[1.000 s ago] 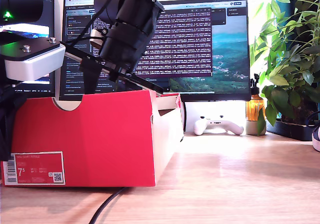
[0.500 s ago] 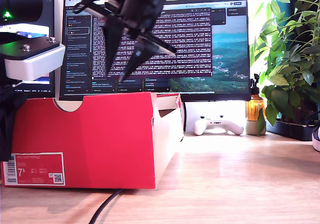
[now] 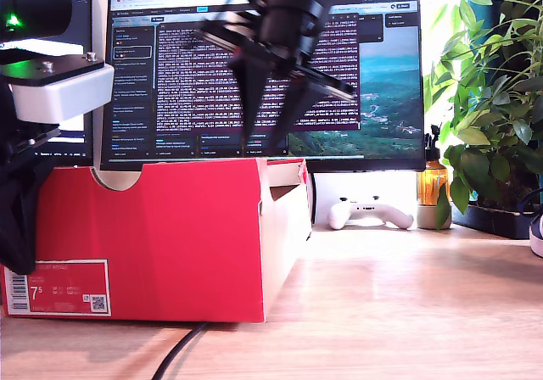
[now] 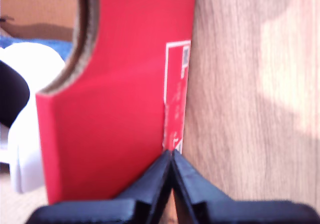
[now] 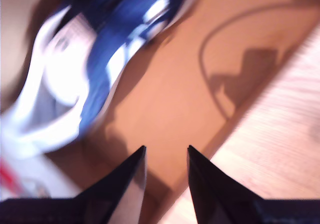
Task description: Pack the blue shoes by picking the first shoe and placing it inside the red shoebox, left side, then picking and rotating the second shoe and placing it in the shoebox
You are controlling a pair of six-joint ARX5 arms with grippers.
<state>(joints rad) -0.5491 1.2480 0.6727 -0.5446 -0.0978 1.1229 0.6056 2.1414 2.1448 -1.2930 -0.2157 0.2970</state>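
Shoebox (image 3: 170, 236) sits on the counter (image 3: 407, 312) with a blue shoe (image 5: 125, 29) inside below the second pincer (image 5: 165, 156), empty and apart; the first pincer (image 4: 171, 156), pressed together just beside the box's red wall, could nudge it askew.

Red shoebox (image 3: 161, 236) upright on the tabletop, at the exterior view's left — open top, half-round notch in its upper edge, white "7.5" barcode label low on the front. Brown interior. One blue shoe (image 5: 107, 49) lies inside — navy with white stripes, pale sole; blurred, pose unclear.
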